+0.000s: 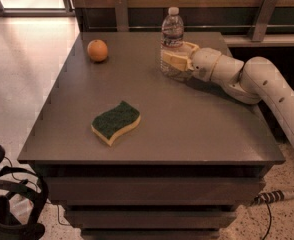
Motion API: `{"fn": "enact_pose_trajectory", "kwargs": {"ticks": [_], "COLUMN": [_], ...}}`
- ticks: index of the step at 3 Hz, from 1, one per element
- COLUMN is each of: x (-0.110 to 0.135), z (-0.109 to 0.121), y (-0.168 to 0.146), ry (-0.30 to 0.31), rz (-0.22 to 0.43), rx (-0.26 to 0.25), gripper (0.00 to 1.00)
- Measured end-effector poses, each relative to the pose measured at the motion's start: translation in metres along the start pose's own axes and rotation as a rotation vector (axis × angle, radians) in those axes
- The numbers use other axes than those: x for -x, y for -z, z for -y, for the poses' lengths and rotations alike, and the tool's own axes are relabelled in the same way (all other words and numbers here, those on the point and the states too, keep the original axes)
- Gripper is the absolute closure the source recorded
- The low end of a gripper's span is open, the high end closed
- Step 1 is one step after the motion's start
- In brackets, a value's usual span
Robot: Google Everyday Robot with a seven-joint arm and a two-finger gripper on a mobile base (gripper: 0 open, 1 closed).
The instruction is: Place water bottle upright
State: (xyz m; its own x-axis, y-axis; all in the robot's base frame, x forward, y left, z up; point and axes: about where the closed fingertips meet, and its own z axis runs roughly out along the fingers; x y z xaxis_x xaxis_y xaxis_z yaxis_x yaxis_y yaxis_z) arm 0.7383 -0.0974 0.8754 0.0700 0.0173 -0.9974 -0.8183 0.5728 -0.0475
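The water bottle (172,33) is clear with a white cap and stands upright on the far middle of the grey table (187,124). My gripper (174,60) reaches in from the right. Its yellowish fingers (177,62) sit around the bottle's lower body. The bottle's base rests on or just at the tabletop. The white arm (257,84) stretches back to the right edge of the view.
An orange (97,50) lies at the far left of the table. A green and yellow sponge (115,122) lies near the front middle. A wooden wall with a rail (212,26) runs behind the table. Cables and a dark object (7,204) lie on the floor at lower left.
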Motion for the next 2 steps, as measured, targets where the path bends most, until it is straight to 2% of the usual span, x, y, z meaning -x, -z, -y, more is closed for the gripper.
{"fn": "enact_pose_trajectory", "kwargs": {"ticks": [1,2], "x": [-0.0016,-0.0014], "z": [-0.0009,-0.0024], "y": [0.0042,0.0022], "ry": [-0.002,-0.003], "rz": [-0.008,-0.007], "rx": [-0.011,-0.008], "gripper": [0.98,0.75]}}
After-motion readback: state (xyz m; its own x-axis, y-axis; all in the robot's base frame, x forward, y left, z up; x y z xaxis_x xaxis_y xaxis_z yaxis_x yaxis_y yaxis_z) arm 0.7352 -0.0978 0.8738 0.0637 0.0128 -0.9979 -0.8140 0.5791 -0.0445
